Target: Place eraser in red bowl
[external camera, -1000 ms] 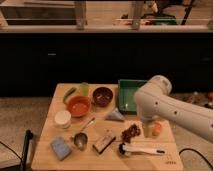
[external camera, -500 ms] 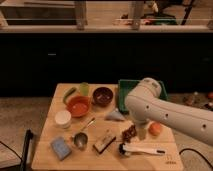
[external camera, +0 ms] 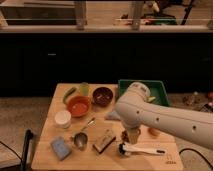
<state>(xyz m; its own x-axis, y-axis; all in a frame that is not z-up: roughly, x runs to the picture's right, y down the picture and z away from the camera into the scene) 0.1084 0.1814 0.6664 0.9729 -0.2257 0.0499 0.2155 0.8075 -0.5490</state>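
Note:
The eraser (external camera: pixel 104 141), a small block with a dark base and pale top, lies on the wooden table (external camera: pixel 45 155) near its front middle. A red-orange bowl (external camera: pixel 79 106) sits at the left middle, and a dark red bowl (external camera: pixel 102 95) stands just behind it to the right. My white arm (external camera: pixel 160 120) reaches in from the right across the table. The gripper (external camera: pixel 131 135) hangs at the arm's end, just right of the eraser and largely hidden by the arm.
A blue sponge (external camera: pixel 60 147) and a metal scoop (external camera: pixel 80 140) lie front left. A white cup (external camera: pixel 63 118) and a green cup (external camera: pixel 84 88) are on the left, with a green tray (external camera: pixel 150 87) at the back right. A white-handled brush (external camera: pixel 142 149) lies at the front and an orange object (external camera: pixel 154 131) at the right.
The arm has swung left and forward over the table. It now covers the dark object near the table's middle, and its end is closer to the eraser.

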